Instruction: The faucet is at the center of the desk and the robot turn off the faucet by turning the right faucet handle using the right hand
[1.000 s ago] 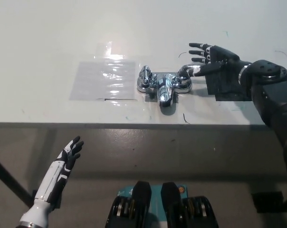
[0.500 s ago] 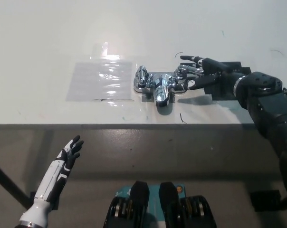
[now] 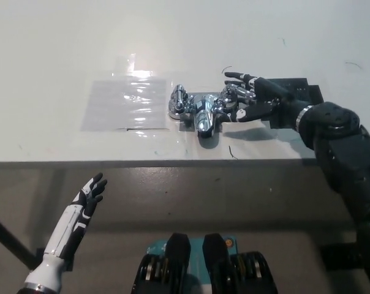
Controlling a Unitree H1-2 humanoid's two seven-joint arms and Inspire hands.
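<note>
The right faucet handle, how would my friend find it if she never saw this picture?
Look at the white desk and find the shiny chrome faucet near its middle, beside a clear plastic sheet. The right faucet handle is the knob with the black right hand on it; the other handle stands untouched next to the sheet.

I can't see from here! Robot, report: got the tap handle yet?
Right robot hand open at right faucet handle. Left robot hand open, low, off the desk. Nothing blocking.

Single head view, steeply down over desk (image 3: 62,55).
</note>
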